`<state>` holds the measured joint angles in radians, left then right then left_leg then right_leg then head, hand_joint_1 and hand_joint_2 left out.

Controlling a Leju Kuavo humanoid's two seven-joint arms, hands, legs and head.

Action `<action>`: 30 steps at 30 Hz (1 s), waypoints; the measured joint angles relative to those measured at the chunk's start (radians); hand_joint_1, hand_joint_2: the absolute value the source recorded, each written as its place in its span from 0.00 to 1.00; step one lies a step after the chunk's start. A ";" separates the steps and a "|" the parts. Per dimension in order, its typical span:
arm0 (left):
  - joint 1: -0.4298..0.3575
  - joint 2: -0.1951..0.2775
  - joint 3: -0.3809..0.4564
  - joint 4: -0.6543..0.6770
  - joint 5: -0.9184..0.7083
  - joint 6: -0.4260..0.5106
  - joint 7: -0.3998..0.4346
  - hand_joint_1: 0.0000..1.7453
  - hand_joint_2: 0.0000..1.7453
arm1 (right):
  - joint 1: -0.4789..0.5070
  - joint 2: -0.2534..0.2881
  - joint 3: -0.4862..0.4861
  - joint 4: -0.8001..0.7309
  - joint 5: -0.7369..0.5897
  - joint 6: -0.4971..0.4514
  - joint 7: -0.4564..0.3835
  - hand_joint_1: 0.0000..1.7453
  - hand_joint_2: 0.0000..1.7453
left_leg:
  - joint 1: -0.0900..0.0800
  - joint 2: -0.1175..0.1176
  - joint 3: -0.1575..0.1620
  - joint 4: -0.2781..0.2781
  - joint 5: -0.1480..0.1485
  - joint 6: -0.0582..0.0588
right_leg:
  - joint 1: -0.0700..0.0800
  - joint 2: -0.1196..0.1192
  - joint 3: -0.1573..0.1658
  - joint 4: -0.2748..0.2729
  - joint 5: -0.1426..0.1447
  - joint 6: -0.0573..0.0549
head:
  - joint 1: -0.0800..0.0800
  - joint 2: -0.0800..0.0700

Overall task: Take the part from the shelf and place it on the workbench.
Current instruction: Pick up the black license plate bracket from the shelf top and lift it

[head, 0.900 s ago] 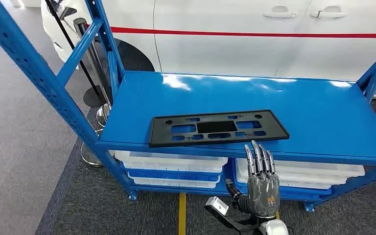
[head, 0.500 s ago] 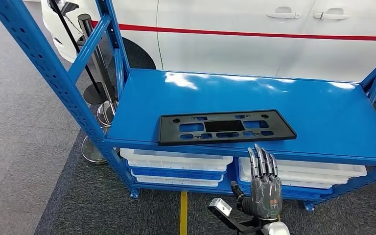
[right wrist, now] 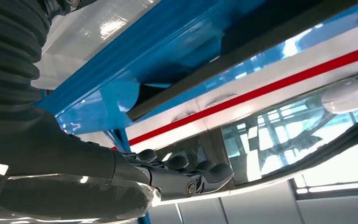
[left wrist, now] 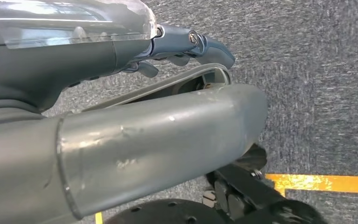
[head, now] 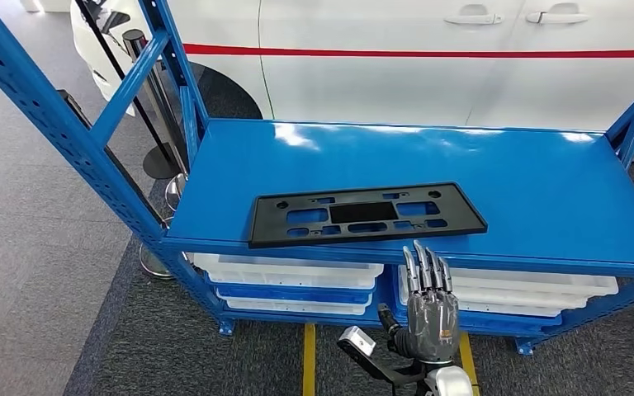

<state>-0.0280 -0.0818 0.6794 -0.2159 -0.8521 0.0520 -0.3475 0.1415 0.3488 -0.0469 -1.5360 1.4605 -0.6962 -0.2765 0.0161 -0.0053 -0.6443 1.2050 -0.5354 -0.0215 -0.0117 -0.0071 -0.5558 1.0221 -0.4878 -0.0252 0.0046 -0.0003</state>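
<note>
Reach phase: black part point(head: 368, 214) flat near the front edge of the blue shelf point(head: 537, 186), not yet grasped.

Right robot hand point(head: 430, 307) above and just in front of the shelf lip, fingers point(head: 426, 268) extended side by side, empty; left robot hand point(left wrist: 121, 51) low over grey carpet, seemingly empty, fingers not clear enough to judge. Best brought to the part's near long edge. Thin, flat plate: likely hard to pinch unless drawn slightly past the edge. White car point(head: 429, 58) behind.

Bright overhead light — glare on shelf point(head: 429, 165)
</note>
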 joint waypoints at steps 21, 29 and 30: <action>-0.007 0.001 0.000 0.000 -0.008 -0.003 0.002 0.00 0.00 | -0.027 -0.009 0.023 0.048 0.010 -0.002 0.015 0.00 1.00 | -0.005 -0.003 0.110 -0.194 0.038 0.024 | 0.003 0.009 -0.027 0.014 0.010 0.024 | 0.000 0.000; -0.004 0.002 0.000 0.000 -0.009 -0.003 0.002 0.00 0.00 | -0.030 -0.008 0.029 0.052 0.010 -0.002 0.015 0.00 1.00 | 0.000 -0.001 -0.038 0.088 -0.065 0.000 | 0.001 0.004 -0.008 0.001 0.003 -0.005 | -0.001 0.000; -0.004 0.002 0.000 0.000 -0.009 -0.003 0.002 0.00 0.00 | -0.030 -0.008 0.029 0.053 0.010 -0.002 0.015 0.00 1.00 | -0.001 -0.001 -0.018 0.038 -0.026 0.003 | 0.002 0.005 -0.003 0.001 0.000 -0.003 | -0.001 0.000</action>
<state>-0.0320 -0.0796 0.6794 -0.2155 -0.8614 0.0488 -0.3456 0.1115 0.3407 -0.0178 -1.4835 1.4710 -0.6985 -0.2617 0.0155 -0.0059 -0.6621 1.2425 -0.5611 -0.0183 -0.0101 -0.0017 -0.5584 1.0232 -0.4874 -0.0285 0.0039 -0.0001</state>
